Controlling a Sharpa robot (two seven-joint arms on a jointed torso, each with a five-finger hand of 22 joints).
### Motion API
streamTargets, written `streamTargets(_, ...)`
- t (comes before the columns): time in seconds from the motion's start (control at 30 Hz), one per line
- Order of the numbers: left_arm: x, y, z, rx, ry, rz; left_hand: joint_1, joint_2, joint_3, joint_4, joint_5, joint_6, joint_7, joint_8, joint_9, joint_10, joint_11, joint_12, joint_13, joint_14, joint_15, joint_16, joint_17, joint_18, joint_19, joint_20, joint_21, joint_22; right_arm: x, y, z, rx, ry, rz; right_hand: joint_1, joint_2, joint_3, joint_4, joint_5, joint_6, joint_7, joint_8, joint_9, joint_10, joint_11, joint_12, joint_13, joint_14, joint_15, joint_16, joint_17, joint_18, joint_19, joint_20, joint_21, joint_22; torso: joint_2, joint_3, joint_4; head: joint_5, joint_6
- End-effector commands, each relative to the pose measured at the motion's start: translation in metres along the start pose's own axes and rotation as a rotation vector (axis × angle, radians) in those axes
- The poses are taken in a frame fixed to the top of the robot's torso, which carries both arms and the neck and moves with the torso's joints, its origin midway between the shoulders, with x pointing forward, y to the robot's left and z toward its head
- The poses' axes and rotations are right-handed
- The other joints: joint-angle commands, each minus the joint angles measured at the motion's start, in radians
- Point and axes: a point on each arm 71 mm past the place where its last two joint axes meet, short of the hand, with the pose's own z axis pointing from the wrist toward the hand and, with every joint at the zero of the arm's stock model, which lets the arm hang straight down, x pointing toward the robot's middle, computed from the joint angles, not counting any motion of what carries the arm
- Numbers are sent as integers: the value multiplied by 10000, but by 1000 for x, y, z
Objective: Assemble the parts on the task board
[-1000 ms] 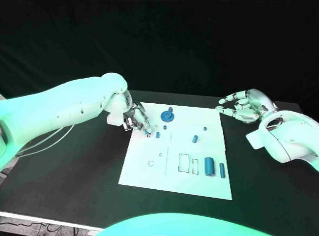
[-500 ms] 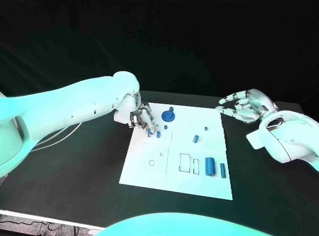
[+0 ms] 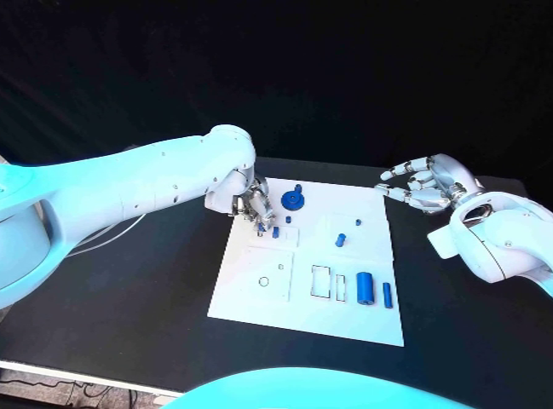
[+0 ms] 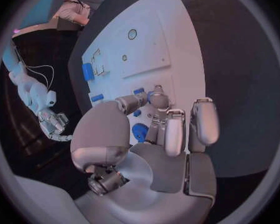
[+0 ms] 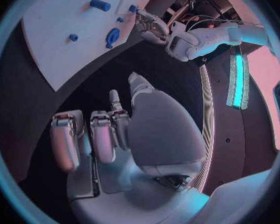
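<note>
Left robot hand (image 3: 250,207) pinching small blue part (image 3: 275,231) at task board (image 3: 308,307) far-left corner, right robot hand (image 3: 421,187) curled, holding nothing, off board; seat peg upright, press straight down, no twist.

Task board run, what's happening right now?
The left hand is down at the far left part of the task board, its fingers at a small blue part near the blue round part. The right hand hovers off the board's right edge, holding nothing. A blue cylinder lies near the front.
</note>
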Motion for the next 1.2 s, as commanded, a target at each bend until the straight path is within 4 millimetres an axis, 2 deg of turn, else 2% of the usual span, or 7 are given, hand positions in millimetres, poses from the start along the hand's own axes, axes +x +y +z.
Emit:
streamTargets(0.03, -1, -2, -1, -184, -45, 416, 92, -4, 1807, -1865, 24, 106, -9, -43, -23, 49, -1, 8, -2, 833, 1, 53, 2031, -3, 73, -13, 29, 370, 2, 1, 0, -84, 134, -48, -20, -23, 78, 15, 65, -50, -4, 50, -12, 196, -66, -32, 1792, 986, -45, -55, 2409, 8, 904, -83, -29, 2463, 6, -8, 0, 0, -1)
streamTargets(0.27, 0, -7, 1, -252, 244, 724, 355, -176, 1566, -1884, 81, 257, -20, -226, -118, 194, -15, 40, 81, 895, -7, 138, 2207, -5, 79, -19, 20, 374, 2, 1, 0, -87, 137, -47, -12, -30, 94, 19, 115, -54, -4, 56, -13, 190, -66, -39, 1786, 985, -45, -56, 2407, 5, 910, -84, -18, 2469, 2, 3, -2, 18, -21)
streamTargets(0.87, -3, 4, 7, -368, 1021, 554, 536, -241, 1413, -1858, 72, 342, -14, -381, -201, 243, -12, 16, 94, 925, -3, 181, 2297, 4, 44, -19, -15, 341, 3, 1, 1, -104, 125, -44, -5, -37, 107, 21, 164, -56, -3, 61, -15, 195, -66, -32, 1790, 988, -45, -53, 2416, 8, 904, -84, -32, 2462, 9, -5, -3, 50, -15)
streamTargets(1.2, -3, 3, 7, -200, 1307, 486, 565, -254, 1391, -1856, 74, 357, -14, -403, -213, 262, -11, 36, 132, 930, -2, 189, 2314, 7, 33, -18, -24, 331, 4, 2, 1, -124, 135, -41, -5, -37, 107, 21, 164, -56, -3, 61, -15, 195, -66, -32, 1790, 988, -45, -53, 2416, 8, 904, -84, -32, 2462, 11, 0, -5, 61, -44)
